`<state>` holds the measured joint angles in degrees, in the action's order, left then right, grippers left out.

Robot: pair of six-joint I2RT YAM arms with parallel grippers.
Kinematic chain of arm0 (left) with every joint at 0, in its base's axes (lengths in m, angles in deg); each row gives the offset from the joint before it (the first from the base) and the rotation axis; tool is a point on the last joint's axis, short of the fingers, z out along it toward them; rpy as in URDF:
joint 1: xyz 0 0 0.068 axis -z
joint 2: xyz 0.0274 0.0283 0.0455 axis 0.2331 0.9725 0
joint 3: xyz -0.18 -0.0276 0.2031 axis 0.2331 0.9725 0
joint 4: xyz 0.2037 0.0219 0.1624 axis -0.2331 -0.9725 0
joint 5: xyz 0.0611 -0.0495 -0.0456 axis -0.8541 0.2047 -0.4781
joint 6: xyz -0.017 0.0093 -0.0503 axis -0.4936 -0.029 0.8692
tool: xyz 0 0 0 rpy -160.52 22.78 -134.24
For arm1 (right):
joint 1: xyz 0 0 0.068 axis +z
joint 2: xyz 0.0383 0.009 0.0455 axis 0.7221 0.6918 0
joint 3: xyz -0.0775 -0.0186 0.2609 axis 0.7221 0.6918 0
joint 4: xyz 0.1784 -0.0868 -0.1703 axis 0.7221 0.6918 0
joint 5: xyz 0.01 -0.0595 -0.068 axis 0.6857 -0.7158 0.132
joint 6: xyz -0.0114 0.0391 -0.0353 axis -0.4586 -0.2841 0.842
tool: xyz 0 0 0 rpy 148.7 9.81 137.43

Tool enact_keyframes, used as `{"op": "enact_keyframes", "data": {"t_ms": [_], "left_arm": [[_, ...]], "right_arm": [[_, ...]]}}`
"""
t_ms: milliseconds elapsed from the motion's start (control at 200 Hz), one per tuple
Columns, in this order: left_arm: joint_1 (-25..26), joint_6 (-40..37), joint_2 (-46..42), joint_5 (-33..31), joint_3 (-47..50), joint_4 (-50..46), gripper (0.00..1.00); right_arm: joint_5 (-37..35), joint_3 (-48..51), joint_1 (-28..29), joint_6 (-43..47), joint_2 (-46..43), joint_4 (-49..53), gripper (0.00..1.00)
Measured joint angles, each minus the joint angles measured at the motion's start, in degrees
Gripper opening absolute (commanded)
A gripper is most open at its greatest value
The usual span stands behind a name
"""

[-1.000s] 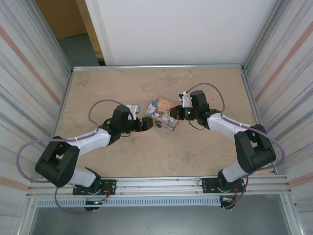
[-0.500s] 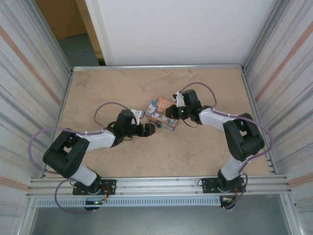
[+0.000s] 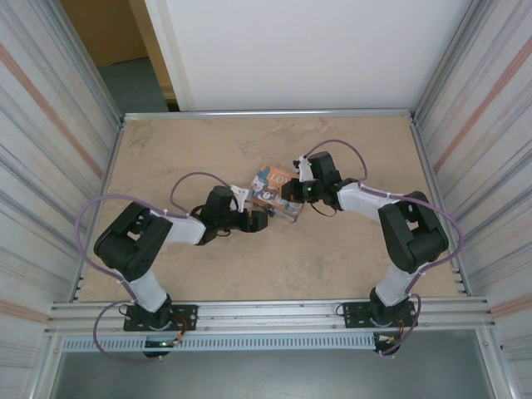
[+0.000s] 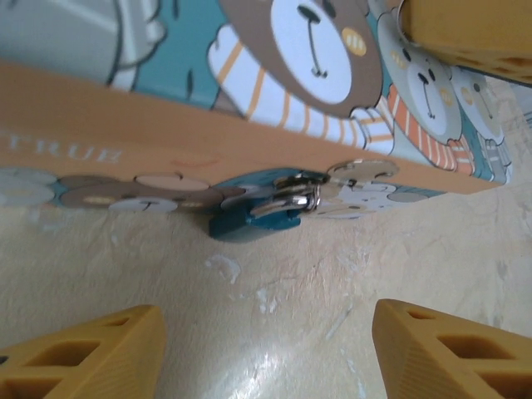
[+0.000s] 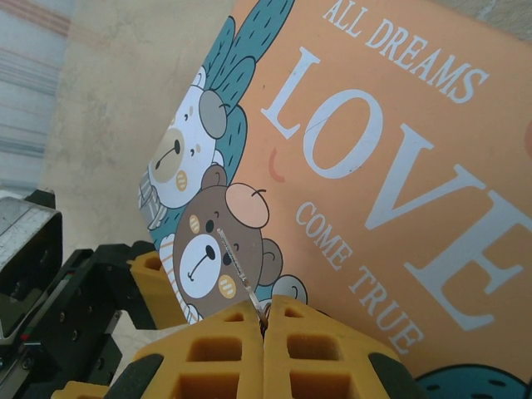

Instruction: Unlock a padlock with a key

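The padlock (image 4: 248, 224) is a tiny teal lock hanging from the metal hasp (image 4: 301, 196) on the side of the orange-and-teal "LOVE" box (image 3: 274, 189), low against the table. My left gripper (image 4: 268, 353) is open just in front of it, one yellow finger (image 4: 83, 357) to each side and bare table between them. My right gripper (image 5: 264, 320) is shut on the key (image 5: 236, 264), whose thin blade sticks out over the box lid (image 5: 374, 166). In the top view the right gripper (image 3: 291, 190) hovers over the box and the left gripper (image 3: 263, 218) sits at its near side.
The box lies mid-table on the beige surface (image 3: 332, 258). Corrugated metal walls (image 3: 50, 166) close in left and right, with a white panel at the back. A right finger (image 4: 465, 33) overhangs the box, and a left finger (image 5: 154, 283) shows beside it.
The left gripper has slid right, up to the near side of the box, and its jaws have narrowed a little. The right gripper has come down a little over the box lid with the key.
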<state>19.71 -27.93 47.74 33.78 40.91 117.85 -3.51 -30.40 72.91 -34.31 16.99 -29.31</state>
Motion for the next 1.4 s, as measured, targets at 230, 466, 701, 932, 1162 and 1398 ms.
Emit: {"op": "enact_keyframes", "data": {"t_ms": [230, 466, 701, 932, 1162, 1398], "left_arm": [[0.2, -2.1, 2.6, 0.0, -1.4, 2.4, 0.64], [0.3, -3.0, 5.6, 0.2, -3.7, 4.2, 0.58], [1.6, -3.0, 6.8, -0.7, -4.4, 5.2, 0.53], [4.2, -2.8, 7.3, -1.6, -4.6, 5.7, 0.50], [4.8, -1.0, 7.3, -3.8, -4.6, 5.7, 0.45], [5.2, 1.4, 7.4, -6.2, -4.8, 5.7, 0.42]], "right_arm": [[0.0, -0.1, 0.0, 0.7, 0.0, 0.2, 0.00], [-0.1, -0.3, 0.1, 1.0, 0.0, 0.7, 0.00], [-0.1, -0.3, 0.1, 1.0, 0.0, 0.8, 0.00], [-0.3, -0.3, 0.3, 1.0, 0.0, 0.8, 0.00], [-0.5, -0.3, 0.4, 1.0, 0.0, 0.8, 0.00], [-0.7, -0.3, 0.5, 1.0, 0.0, 0.8, 0.00]]}}
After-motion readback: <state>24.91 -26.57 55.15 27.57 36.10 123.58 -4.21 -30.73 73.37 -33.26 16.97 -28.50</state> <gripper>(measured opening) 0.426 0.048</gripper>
